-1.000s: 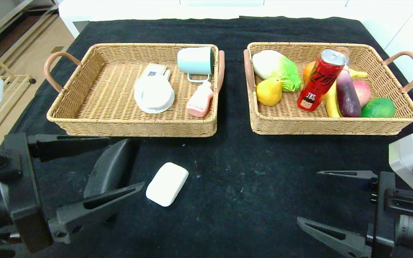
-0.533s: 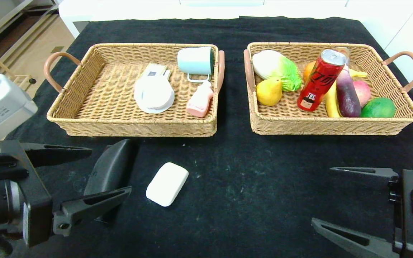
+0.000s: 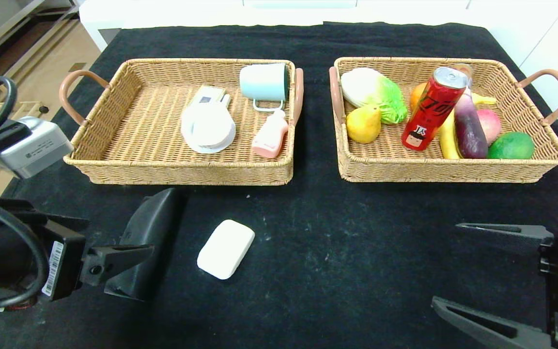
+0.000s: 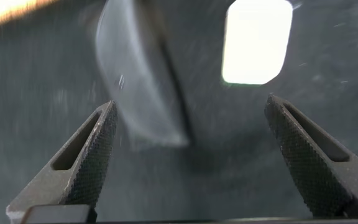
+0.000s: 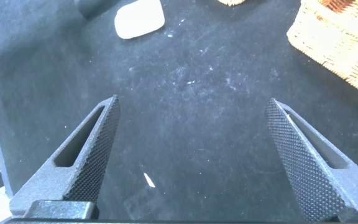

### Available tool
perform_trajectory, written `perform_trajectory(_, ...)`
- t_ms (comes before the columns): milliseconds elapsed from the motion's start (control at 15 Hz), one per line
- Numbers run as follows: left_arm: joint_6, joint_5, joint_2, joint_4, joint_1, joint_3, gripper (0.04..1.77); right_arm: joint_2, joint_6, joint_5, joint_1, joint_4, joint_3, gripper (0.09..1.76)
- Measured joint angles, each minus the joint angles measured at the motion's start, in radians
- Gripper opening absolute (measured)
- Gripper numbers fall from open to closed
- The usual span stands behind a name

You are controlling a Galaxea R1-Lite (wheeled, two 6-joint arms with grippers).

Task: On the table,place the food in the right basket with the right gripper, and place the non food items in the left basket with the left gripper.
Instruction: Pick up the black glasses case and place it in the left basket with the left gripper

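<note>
A black mouse-shaped object [image 3: 150, 228] and a white soap bar [image 3: 225, 248] lie on the black table in front of the left basket [image 3: 114, 160]. My left gripper [image 4: 190, 102] is open and empty at the near left. One of its fingers [image 3: 124, 253] sits at the black object's near end. In the left wrist view the black object [image 4: 135, 74] lies ahead between the jaws, with the soap [image 4: 257, 40] beyond. My right gripper [image 3: 458, 271] is open and empty at the near right, above bare cloth. The right basket [image 3: 453, 169] holds food.
The left basket holds a white round item [image 3: 208, 127], a mint cup [image 3: 263, 82] and a pink bottle [image 3: 270, 135]. The right basket holds a cabbage [image 3: 371, 92], a pear [image 3: 363, 124], a red can [image 3: 433, 109], an eggplant [image 3: 469, 126] and other fruit.
My left gripper has drawn back toward the near left, its finger passing above the black object. My right gripper has drawn back toward the near right. The objects have not moved.
</note>
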Motion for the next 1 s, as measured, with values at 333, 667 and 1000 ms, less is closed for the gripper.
perform_trajectory(333,-0.142,0.102,0.115,0.064,0.026,-0.065,1.72,-0.003,-0.001,-0.003,0.001,-0.001,0.002,1.7)
perform_trajectory(667,-0.157,0.102,0.219,0.054,0.085,-0.083,1.72,-0.004,-0.002,-0.003,0.0,-0.001,0.003,1.71)
perform_trajectory(1000,-0.156,-0.003,0.241,0.054,0.133,-0.074,1.72,-0.003,-0.001,-0.003,0.0,-0.003,0.003,1.71)
